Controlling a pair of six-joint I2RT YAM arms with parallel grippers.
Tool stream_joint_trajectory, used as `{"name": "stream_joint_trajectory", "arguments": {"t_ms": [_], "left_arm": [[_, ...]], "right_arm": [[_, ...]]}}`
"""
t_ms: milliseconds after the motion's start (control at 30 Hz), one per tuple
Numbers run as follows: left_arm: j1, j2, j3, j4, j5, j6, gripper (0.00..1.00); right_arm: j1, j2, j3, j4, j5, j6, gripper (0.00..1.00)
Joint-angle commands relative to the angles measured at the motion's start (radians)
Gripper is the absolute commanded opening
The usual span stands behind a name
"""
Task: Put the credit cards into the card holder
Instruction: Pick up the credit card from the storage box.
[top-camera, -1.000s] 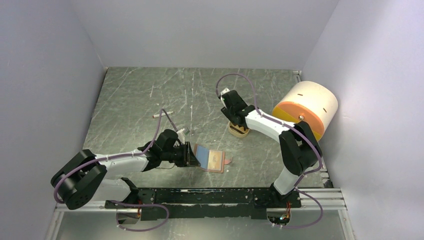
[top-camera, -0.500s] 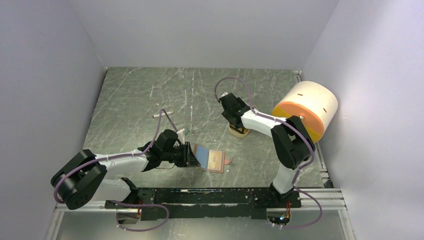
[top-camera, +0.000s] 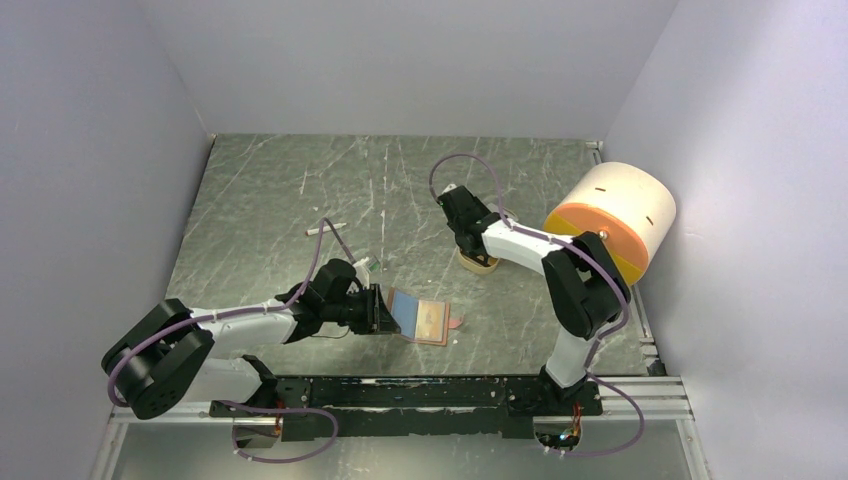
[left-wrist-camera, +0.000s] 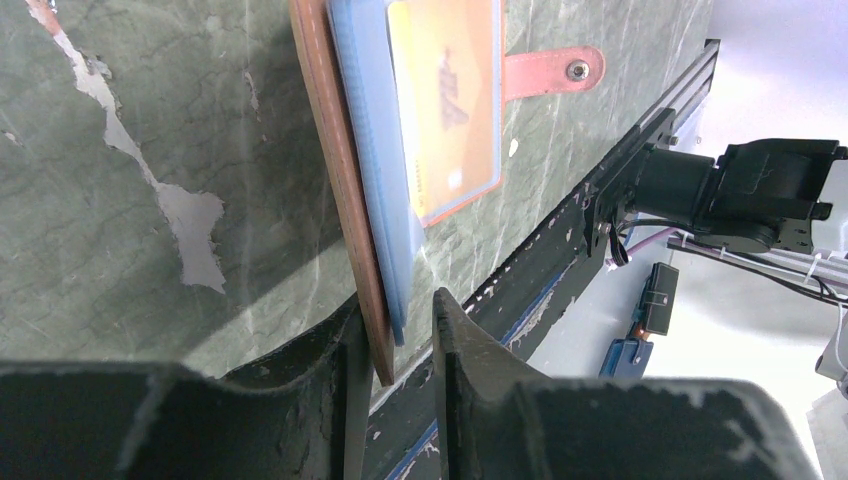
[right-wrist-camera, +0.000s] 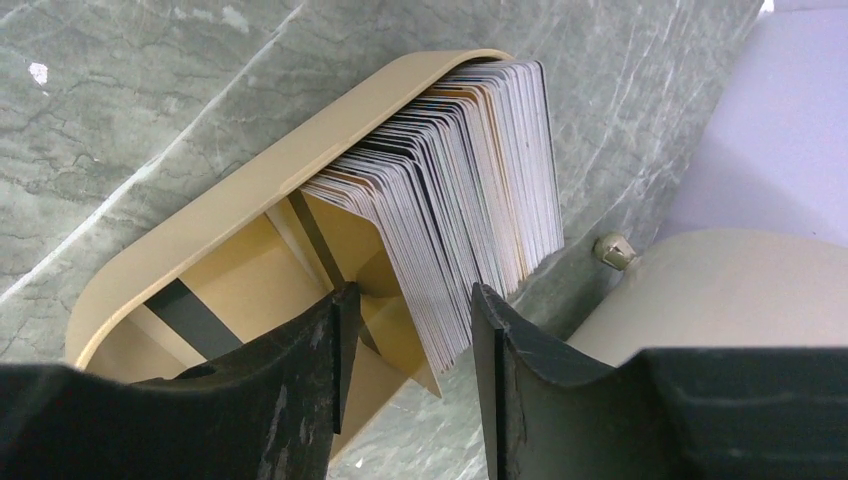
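Note:
The reddish-brown card holder (top-camera: 436, 324) lies open on the table, with a light blue card (top-camera: 403, 310) and an orange-yellow card (top-camera: 431, 318) on it. In the left wrist view its brown edge (left-wrist-camera: 345, 190), the blue card (left-wrist-camera: 365, 130), the orange card (left-wrist-camera: 450, 90) and the snap strap (left-wrist-camera: 555, 70) show. My left gripper (top-camera: 384, 312) (left-wrist-camera: 395, 305) has its jaws narrowly apart around the holder's near edge. The edge rests against one finger. My right gripper (top-camera: 468, 245) (right-wrist-camera: 412, 295) is open, straddling the end of a stack of whitish cards (right-wrist-camera: 480, 170).
The whitish cards stand in a tan oblong tray (right-wrist-camera: 200, 225) (top-camera: 480, 264). A big cream-and-orange cylinder (top-camera: 612, 215) lies at the right, well clear of the tray. A small white stick (top-camera: 322, 229) lies to the left. A black rail (top-camera: 430, 390) runs along the near edge.
My right gripper has shifted slightly left and toward the front over the tray and the arm has folded closer. The left arm and the card holder have not moved.

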Motion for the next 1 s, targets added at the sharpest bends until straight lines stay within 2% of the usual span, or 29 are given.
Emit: {"name": "stream_joint_trajectory", "arguments": {"t_ms": [0, 400, 600, 967], "left_arm": [[0.005, -0.016, -0.001, 0.019, 0.014, 0.014, 0.32], [0.005, -0.012, 0.000, 0.023, 0.013, 0.012, 0.32], [0.005, -0.007, 0.002, 0.024, 0.014, 0.011, 0.32], [0.005, -0.005, 0.000, 0.024, 0.008, 0.001, 0.32]], "right_arm": [[-0.006, -0.045, 0.023, 0.013, 0.028, 0.000, 0.47], [-0.006, -0.045, 0.031, -0.007, 0.002, 0.016, 0.33], [-0.006, -0.056, 0.042, -0.042, -0.044, 0.047, 0.16], [0.015, -0.070, 0.086, -0.172, -0.121, 0.146, 0.11]]}}
